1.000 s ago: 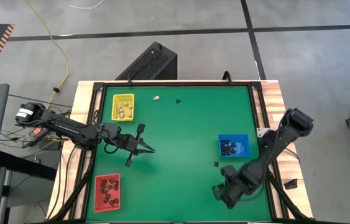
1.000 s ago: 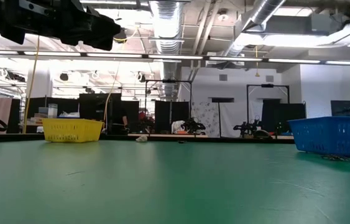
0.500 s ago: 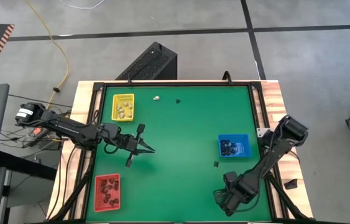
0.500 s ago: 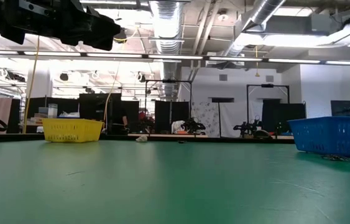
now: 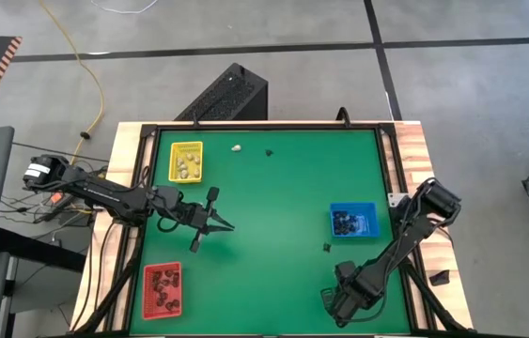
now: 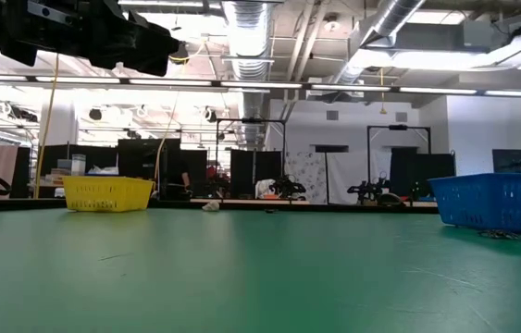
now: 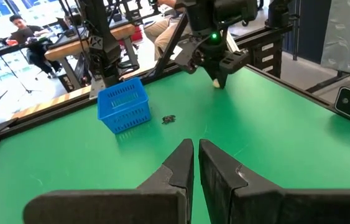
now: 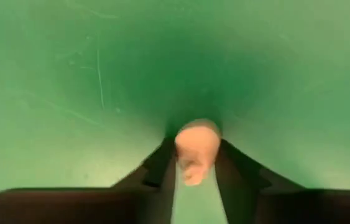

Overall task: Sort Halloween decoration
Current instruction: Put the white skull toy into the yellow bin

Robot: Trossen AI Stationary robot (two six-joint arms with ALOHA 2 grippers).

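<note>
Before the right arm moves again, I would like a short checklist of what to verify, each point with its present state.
1. Small cream trinket sits between the right gripper fingers: ok.
2. Firm grip on the trinket: cannot tell.
3. Right gripper low at the green mat's near edge, beside no tray: ok.
4. Left gripper shut, empty, waiting above the mat: ok.
5. Yellow plastic tray, holding the cream pieces, is unobstructed: ok.
6. Loose black trinket near the blue plastic tray is unsorted: not ok.

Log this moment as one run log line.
right gripper: fingers closing around cream trinket on green mat | left gripper: shut, mid-table | black trinket: beside blue tray
</note>
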